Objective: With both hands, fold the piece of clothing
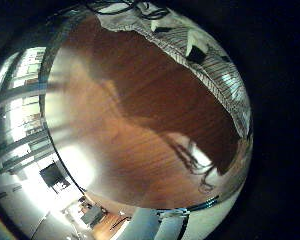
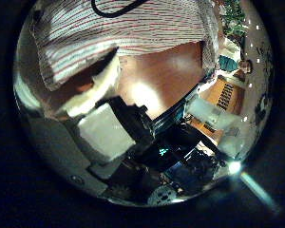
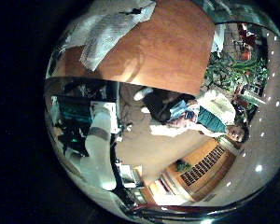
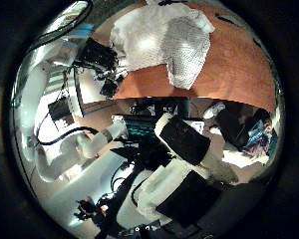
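Your left hand [image 2: 109, 128] shows white and black finger parts close to its palm camera, but you cannot tell whether they are spread or curled. Your right hand [image 4: 174, 149] is equally unclear. Both hang clear of the striped white cloth garment [image 4: 169, 40], which lies crumpled on the brown wooden table [image 3: 163, 47]. Judging by this, folding hasn't begun: next, bring the 2 hands down to its edge.
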`<state>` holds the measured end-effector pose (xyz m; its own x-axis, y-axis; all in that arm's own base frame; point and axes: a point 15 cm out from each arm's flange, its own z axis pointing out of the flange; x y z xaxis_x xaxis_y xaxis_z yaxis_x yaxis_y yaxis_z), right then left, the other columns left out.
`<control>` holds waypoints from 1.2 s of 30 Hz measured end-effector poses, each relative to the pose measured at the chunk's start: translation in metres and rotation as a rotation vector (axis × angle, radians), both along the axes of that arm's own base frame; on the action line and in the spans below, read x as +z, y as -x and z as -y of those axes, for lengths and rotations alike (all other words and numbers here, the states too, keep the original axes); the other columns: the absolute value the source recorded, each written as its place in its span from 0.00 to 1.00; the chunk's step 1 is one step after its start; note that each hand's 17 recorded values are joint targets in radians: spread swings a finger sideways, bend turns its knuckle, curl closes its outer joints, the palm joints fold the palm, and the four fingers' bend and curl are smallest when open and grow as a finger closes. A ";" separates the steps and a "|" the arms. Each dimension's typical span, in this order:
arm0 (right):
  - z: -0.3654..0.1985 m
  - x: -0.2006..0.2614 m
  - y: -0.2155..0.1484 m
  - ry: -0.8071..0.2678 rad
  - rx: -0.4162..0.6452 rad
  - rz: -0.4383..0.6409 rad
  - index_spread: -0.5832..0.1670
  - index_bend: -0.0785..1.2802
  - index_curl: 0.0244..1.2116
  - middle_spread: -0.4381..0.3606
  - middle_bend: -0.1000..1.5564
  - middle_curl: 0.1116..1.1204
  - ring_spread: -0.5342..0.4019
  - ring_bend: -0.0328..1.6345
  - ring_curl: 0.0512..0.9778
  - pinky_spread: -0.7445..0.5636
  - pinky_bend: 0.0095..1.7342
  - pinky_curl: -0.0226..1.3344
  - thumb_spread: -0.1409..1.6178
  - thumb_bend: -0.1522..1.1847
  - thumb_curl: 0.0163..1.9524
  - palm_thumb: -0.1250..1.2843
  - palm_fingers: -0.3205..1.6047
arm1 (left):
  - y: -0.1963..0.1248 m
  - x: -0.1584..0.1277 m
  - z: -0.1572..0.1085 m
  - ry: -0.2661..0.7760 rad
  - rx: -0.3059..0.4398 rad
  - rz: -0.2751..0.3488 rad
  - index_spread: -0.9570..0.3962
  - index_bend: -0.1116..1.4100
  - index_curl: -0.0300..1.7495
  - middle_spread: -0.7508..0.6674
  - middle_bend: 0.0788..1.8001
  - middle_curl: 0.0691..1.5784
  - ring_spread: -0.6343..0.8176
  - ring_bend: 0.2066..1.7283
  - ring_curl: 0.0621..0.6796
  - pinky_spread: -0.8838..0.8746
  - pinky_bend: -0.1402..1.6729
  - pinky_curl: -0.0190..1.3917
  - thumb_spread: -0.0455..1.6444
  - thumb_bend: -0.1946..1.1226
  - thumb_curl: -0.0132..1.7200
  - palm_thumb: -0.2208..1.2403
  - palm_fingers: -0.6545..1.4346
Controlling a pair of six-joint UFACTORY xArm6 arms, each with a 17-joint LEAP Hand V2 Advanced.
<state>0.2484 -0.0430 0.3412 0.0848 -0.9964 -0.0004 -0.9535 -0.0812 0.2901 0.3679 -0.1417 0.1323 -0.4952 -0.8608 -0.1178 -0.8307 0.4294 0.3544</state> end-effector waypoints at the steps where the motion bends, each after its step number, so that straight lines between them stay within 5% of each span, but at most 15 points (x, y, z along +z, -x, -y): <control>1: 0.000 0.000 0.000 0.000 0.000 -0.001 0.25 0.19 0.26 0.44 0.22 0.27 0.49 0.41 0.15 0.77 0.35 0.08 0.84 0.11 0.13 0.47 0.36 | -0.001 0.000 -0.002 -0.012 -0.002 0.000 0.53 0.34 0.32 0.34 0.40 0.37 0.25 0.41 0.29 0.48 0.21 0.21 0.67 0.15 0.21 0.54 0.68; 5: 0.000 -0.002 -0.002 0.001 0.001 0.005 0.24 0.18 0.26 0.43 0.22 0.27 0.49 0.42 0.15 0.76 0.34 0.08 0.84 0.11 0.13 0.47 0.36 | -0.005 0.004 -0.004 -0.025 -0.001 0.013 0.46 0.34 0.35 0.27 0.43 0.41 0.14 0.52 0.40 0.34 0.28 0.23 0.69 0.18 0.23 0.64 0.77; 14: 0.004 -0.049 -0.012 0.000 0.015 -0.060 0.24 0.18 0.24 0.36 0.23 0.27 0.39 0.47 0.18 0.69 0.36 0.08 0.83 0.11 0.14 0.51 0.39 | -0.011 0.038 0.007 -0.005 0.001 -0.001 0.35 0.33 0.45 0.18 0.47 0.48 0.08 0.59 0.56 0.17 0.40 0.30 0.73 0.14 0.24 0.67 0.76; 22: -0.001 -0.083 -0.041 0.002 0.057 -0.032 0.25 0.18 0.24 0.26 0.24 0.28 0.36 0.47 0.18 0.65 0.36 0.07 0.78 0.10 0.16 0.53 0.36 | -0.006 0.075 0.015 0.007 -0.011 -0.091 0.29 0.31 0.53 0.14 0.49 0.51 0.07 0.60 0.62 0.13 0.43 0.32 0.73 0.14 0.25 0.67 0.75; 36: -0.022 -0.169 -0.057 -0.001 0.124 -0.093 0.31 0.18 0.24 0.43 0.23 0.27 0.53 0.38 0.16 0.74 0.32 0.10 0.71 0.10 0.16 0.47 0.26 | -0.002 0.084 0.003 0.021 0.009 -0.113 0.24 0.27 0.64 0.11 0.50 0.54 0.07 0.61 0.66 0.11 0.43 0.35 0.74 0.14 0.25 0.65 0.73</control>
